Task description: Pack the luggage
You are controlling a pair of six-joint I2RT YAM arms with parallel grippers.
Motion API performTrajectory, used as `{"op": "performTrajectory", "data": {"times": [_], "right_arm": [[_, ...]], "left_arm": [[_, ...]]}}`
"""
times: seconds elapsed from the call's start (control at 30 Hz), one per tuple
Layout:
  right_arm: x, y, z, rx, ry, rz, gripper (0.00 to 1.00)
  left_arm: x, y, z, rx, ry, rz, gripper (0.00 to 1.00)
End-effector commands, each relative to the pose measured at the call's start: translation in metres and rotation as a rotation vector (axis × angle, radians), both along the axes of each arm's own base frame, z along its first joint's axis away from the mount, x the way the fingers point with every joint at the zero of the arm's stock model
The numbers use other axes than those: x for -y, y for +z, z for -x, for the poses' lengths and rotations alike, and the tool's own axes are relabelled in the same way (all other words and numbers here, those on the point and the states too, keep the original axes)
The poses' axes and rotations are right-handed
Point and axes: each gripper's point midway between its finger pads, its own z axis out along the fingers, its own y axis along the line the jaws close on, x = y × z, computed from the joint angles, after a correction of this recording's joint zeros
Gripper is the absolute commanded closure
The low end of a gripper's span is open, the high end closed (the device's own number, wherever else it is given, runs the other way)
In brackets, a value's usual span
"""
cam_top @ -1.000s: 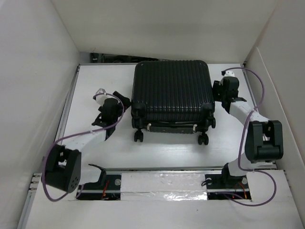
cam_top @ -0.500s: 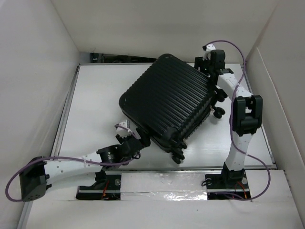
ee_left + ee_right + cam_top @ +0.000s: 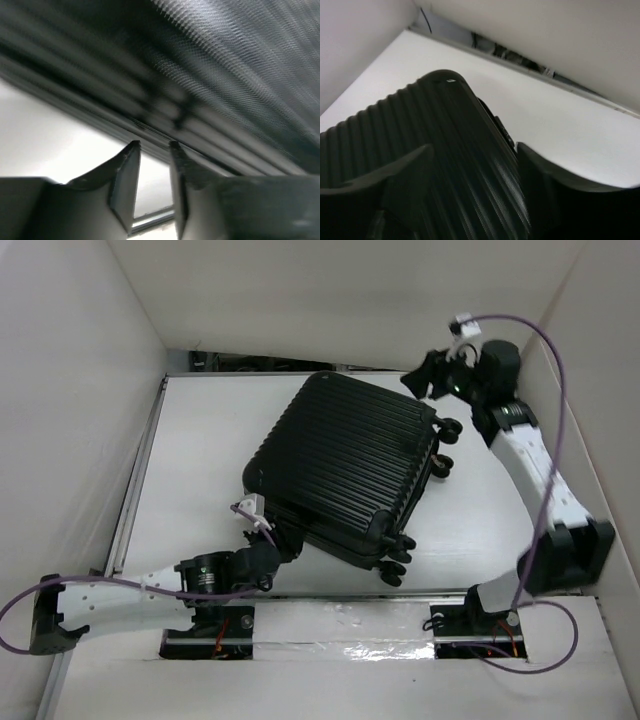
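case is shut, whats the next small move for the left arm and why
Probably ease the left fingers onto the edge seam of the black ribbed hard-shell suitcase and close them: the case lies shut, those narrowly parted fingers sit at that seam holding nothing, and the right fingers hover open by its far corner.

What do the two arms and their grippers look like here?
Both arms are alike: the left arm and right arm have white links between bulky black joints. A purple cable loops along each. The left gripper and right gripper have dark, tapering fingers; a small white piece sits by each wrist.
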Motion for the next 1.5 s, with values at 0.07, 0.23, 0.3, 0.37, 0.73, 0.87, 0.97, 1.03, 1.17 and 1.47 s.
{"op": "performTrajectory", "data": {"times": [0.07,0.23,0.3,0.37,0.73,0.87,0.97,1.03,1.17,1.47], "right_arm": [[0.019,-0.006,0.113,0.159,-0.096,-0.106,0.75],[0.082,-0.112,0.16,-0.043,-0.457,-0.088,0.99],[0.093,-0.152,0.167,-0.129,-0.504,-0.062,1.0],[0.097,-0.174,0.166,-0.176,-0.51,-0.055,0.97],[0.029,-0.152,0.108,-0.092,-0.202,-0.017,0.9],[0.01,-0.133,0.075,-0.072,-0.128,-0.026,0.9],[-0.001,-0.142,0.059,-0.103,-0.079,-0.007,0.88],[0.0,-0.131,0.055,-0.069,-0.085,-0.001,0.81],[0.018,-0.126,0.068,-0.055,-0.093,-0.071,0.61],[0.004,-0.165,0.201,-0.006,-0.016,-0.223,1.0]], "left_arm": [[0.031,0.033,0.013,0.118,-0.202,0.08,0.82],[0.055,0.008,0.029,0.112,-0.329,-0.012,0.85],[0.067,0.009,0.038,0.132,-0.382,-0.023,0.86],[0.075,0.007,0.047,0.145,-0.42,-0.033,0.87],[0.094,-0.009,0.051,0.135,-0.451,-0.011,0.83],[0.103,-0.013,0.049,0.136,-0.447,-0.018,0.83],[0.113,-0.01,0.048,0.144,-0.449,-0.022,0.83],[0.122,-0.003,0.049,0.152,-0.461,-0.004,0.81],[0.138,0.005,0.05,0.186,-0.495,0.006,0.74],[0.148,0.054,0.048,0.22,-0.492,0.058,0.33]]}}
